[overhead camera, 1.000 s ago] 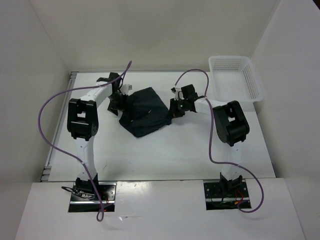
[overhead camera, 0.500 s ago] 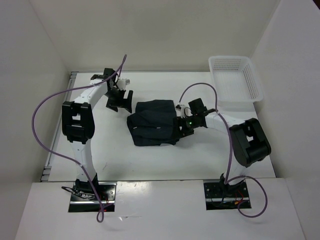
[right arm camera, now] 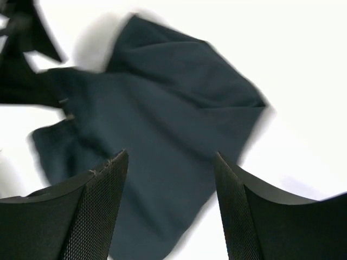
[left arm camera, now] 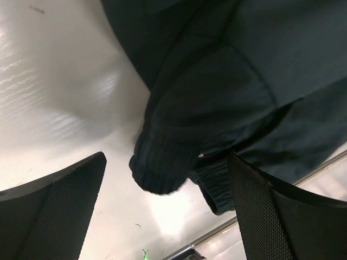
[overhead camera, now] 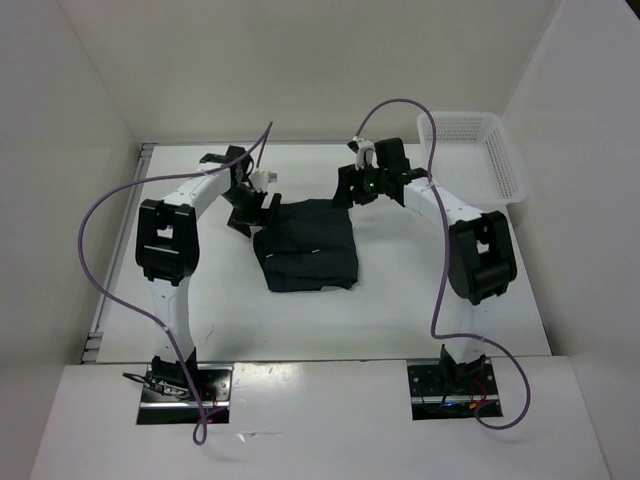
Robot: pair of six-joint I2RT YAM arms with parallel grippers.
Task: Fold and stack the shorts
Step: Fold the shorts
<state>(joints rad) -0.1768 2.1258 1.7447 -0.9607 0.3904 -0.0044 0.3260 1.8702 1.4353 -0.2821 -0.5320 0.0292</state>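
Observation:
The dark shorts (overhead camera: 306, 246) lie folded in a rough rectangle on the white table (overhead camera: 400, 295), mid-way between the arms. My left gripper (overhead camera: 254, 212) stands open at the shorts' far left corner; in the left wrist view the ribbed waistband edge of the shorts (left arm camera: 162, 168) shows between its wide-apart fingers (left arm camera: 59, 211), untouched by either. My right gripper (overhead camera: 347, 190) hovers open over the far right corner. The right wrist view, blurred, looks down on the shorts (right arm camera: 162, 114) past the open gripper (right arm camera: 171, 211).
A white lattice basket (overhead camera: 470, 152) stands at the back right corner. White walls close the table in at the back and both sides. Purple cables loop off both arms. The other arm's gripper (right arm camera: 24, 49) shows dark at the top left of the right wrist view.
The shorts, already roughly folded, went from a slant to lying squarer on the table. My right gripper opened, let go of them and swung from their right side to the far right corner. The left gripper shifted slightly.

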